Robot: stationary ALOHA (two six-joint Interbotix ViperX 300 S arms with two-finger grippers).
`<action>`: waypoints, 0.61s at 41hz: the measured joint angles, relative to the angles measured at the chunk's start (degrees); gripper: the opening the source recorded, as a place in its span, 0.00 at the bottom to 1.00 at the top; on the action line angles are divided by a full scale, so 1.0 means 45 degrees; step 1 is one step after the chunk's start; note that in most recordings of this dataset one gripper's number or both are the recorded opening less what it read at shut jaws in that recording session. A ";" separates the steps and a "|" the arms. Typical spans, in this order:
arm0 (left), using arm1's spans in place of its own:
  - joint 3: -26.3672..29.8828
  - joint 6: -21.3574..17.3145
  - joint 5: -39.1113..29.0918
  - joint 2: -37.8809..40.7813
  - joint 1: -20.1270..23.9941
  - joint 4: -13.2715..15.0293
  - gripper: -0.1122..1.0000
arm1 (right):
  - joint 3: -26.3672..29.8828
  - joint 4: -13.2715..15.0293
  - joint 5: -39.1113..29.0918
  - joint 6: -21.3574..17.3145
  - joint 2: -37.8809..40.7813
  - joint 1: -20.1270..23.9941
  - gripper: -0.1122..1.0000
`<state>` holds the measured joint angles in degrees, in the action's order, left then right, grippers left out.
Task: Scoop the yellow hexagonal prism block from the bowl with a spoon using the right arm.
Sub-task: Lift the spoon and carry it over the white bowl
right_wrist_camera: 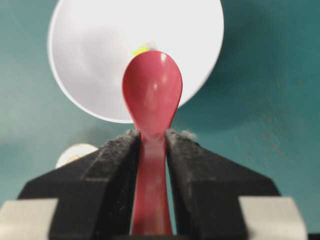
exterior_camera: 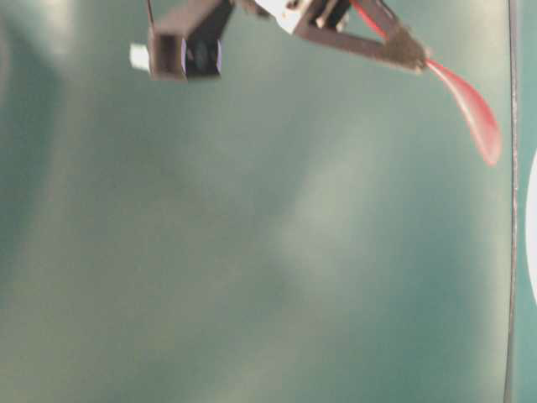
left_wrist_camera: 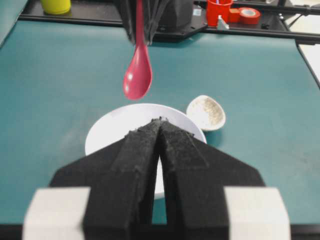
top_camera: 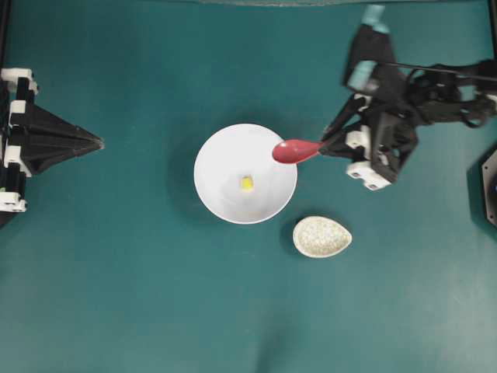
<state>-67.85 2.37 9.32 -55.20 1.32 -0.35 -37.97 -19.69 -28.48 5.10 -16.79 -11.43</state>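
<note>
The white bowl [top_camera: 225, 198] sits mid-table with the small yellow hexagonal prism block [top_camera: 247, 183] lying inside it. My right gripper [top_camera: 326, 144] is shut on the handle of the pink-red spoon [top_camera: 295, 151], whose head hangs over the bowl's right rim, above it. In the right wrist view the spoon [right_wrist_camera: 152, 95] points at the bowl [right_wrist_camera: 90, 55], and the block [right_wrist_camera: 140, 50] peeks out just past the spoon's tip. My left gripper [top_camera: 99, 143] rests shut at the table's left edge, far from the bowl.
A small speckled egg-shaped dish [top_camera: 321, 237] lies just right of and below the bowl. Beyond the table's far edge the left wrist view shows a yellow cup [left_wrist_camera: 56, 6], a red cup [left_wrist_camera: 219, 10] and a red tape roll [left_wrist_camera: 248, 15].
</note>
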 measured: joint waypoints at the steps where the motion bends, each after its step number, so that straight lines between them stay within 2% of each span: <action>1: 0.0000 0.0000 0.0000 0.0000 0.0020 0.0000 0.10 | 0.0215 0.0098 -0.0273 -0.0039 0.0234 -0.0020 0.33; 15: 0.0000 -0.0020 0.0020 0.0000 0.0020 0.0000 0.10 | 0.3145 0.1270 -0.3574 -0.0684 0.2871 -0.0020 0.33; 25: 0.0000 0.0000 0.0000 0.0000 0.0000 0.0000 0.10 | 0.3672 0.1504 -0.4141 -0.0820 0.3301 0.0078 0.33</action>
<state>-67.85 2.37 9.32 -55.20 1.32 -0.35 -21.45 -12.92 -47.11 1.41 -1.93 -11.07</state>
